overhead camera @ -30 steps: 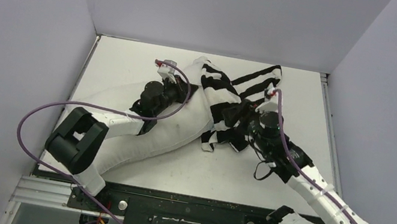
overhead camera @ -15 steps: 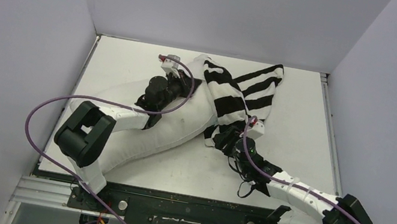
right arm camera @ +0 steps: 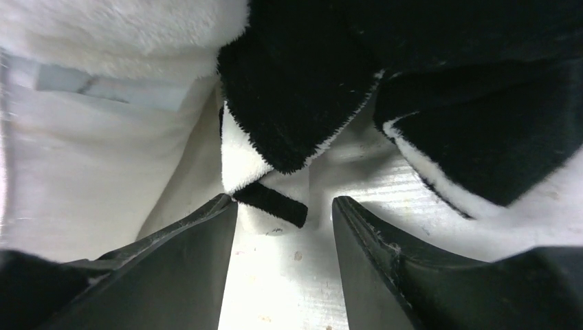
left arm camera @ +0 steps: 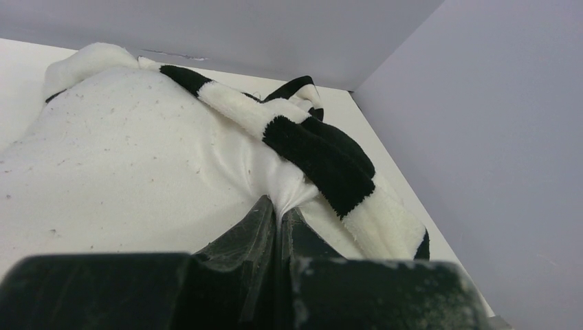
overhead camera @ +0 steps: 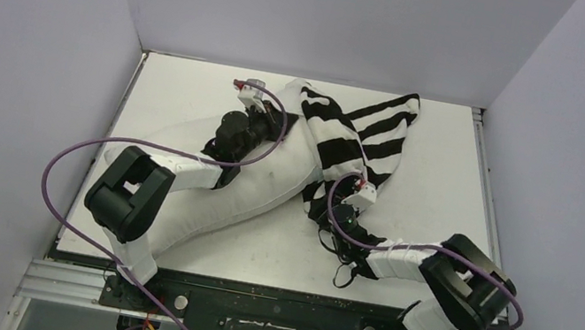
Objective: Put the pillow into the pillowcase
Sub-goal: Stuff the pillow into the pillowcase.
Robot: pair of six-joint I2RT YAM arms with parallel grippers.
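**Pinching the pillow [overhead camera: 253, 190] beside the striped pillowcase [overhead camera: 366, 132]**

The pillow lies slantwise on the white counter [overhead camera: 445, 199], running from the near left corner up toward the far middle. Its far end is capped by the pillowcase, whose black and white stripes spread off toward the far right, with a crumpled edge trailing down along the pillow's right flank. Most of the plain off-white cushion remains outside the case.

The left arm stretches along the top of the pillow. The left fingers [left arm camera: 278, 223] are pressed together on a small pucker of the pillow's white fabric, which draws into creases at the tips. Just beyond that pinch, a band of the striped cloth crosses over the cushion.

The right arm is folded low at the near right, its wrist pointing at the pillowcase's lower crumpled edge. The right fingers [right arm camera: 213, 234] stand apart close above the counter. A small folded tip of the striped cloth sits between them, and neither finger is seen pressing on it. More black and white folds hang just ahead of the tips, with the pillow's white side to their left.
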